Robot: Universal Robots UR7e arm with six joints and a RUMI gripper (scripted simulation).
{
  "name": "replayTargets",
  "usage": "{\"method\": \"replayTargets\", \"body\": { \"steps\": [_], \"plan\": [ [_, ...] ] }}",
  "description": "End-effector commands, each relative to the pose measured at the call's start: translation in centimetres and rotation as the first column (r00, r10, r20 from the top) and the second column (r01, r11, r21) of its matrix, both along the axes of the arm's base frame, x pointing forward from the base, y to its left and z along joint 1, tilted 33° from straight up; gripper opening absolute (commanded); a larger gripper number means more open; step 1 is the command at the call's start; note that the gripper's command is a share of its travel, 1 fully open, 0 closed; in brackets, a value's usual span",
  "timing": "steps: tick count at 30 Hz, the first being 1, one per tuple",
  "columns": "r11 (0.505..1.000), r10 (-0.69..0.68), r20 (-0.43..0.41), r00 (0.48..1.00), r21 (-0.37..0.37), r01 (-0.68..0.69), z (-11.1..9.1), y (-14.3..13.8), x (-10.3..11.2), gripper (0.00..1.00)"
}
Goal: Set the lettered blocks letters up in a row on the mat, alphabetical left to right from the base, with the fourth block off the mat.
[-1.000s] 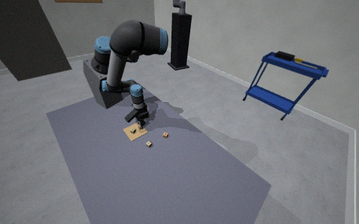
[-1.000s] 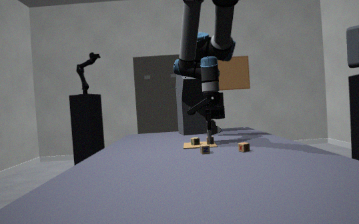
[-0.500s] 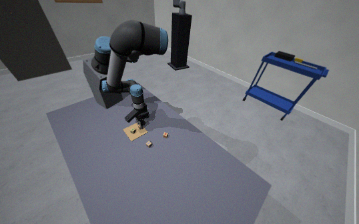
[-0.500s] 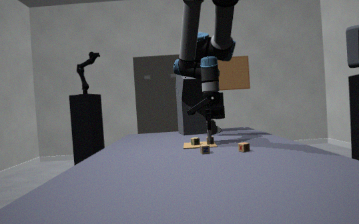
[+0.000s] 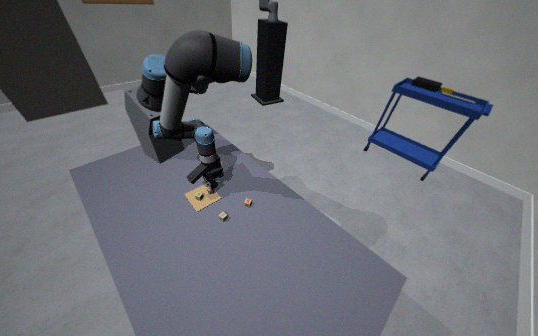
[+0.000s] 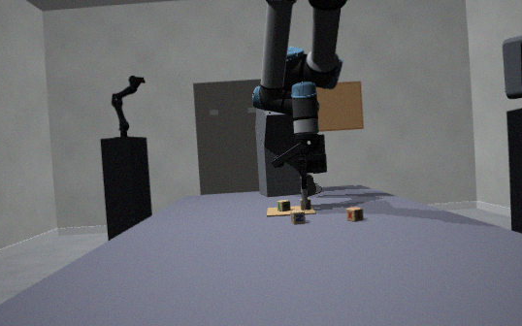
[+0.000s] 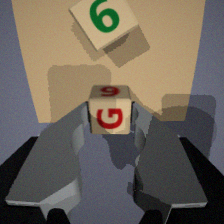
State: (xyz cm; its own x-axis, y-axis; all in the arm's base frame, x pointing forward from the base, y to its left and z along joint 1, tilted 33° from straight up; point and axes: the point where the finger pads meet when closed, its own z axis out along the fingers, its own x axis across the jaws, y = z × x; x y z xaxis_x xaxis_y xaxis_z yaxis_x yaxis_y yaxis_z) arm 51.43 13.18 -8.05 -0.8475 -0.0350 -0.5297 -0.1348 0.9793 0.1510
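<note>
From above, the arm is reaching down from its base to a small tan mat (image 5: 203,199) lying on a lilac tabletop (image 5: 251,270). The tool (image 5: 212,188) is hanging over the mat's far edge, and whatever it is holding is too small to make out here. One block (image 5: 199,196) is sitting on the mat. Two more blocks are lying off it on the tabletop, one (image 5: 223,216) just beside the mat and one (image 5: 248,202) a little farther off.

From the side, the tool (image 6: 306,200) is pointing straight down with a block (image 6: 306,204) between its fingers, low at the mat (image 6: 277,211). A green-marked block (image 6: 283,205) is resting on the mat beside it. A blue-marked block (image 6: 298,217) is sitting just in front of the mat, and a block with a red X (image 6: 354,213) is sitting well apart.

From the wrist, the tool (image 7: 110,125) is gripping the G block (image 7: 110,116) by its two sides, fingers set narrow around it (red G facing the camera, another red mark on the face above). The block is at the mat's (image 7: 45,50) near edge; I cannot tell whether it is touching. Farther on the mat, a block with a green 6 (image 7: 104,21) is sitting turned at an angle.
</note>
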Motion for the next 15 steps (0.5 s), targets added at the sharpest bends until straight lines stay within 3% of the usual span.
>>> {"method": "replayTargets", "body": {
  "steps": [1,15],
  "plan": [
    [1.0,0.001,0.0,1.0,0.0,-0.001,-0.05,0.06,0.02,0.12],
    [1.0,0.001,0.0,1.0,0.0,-0.001,-0.05,0.06,0.02,0.28]
  ]
}}
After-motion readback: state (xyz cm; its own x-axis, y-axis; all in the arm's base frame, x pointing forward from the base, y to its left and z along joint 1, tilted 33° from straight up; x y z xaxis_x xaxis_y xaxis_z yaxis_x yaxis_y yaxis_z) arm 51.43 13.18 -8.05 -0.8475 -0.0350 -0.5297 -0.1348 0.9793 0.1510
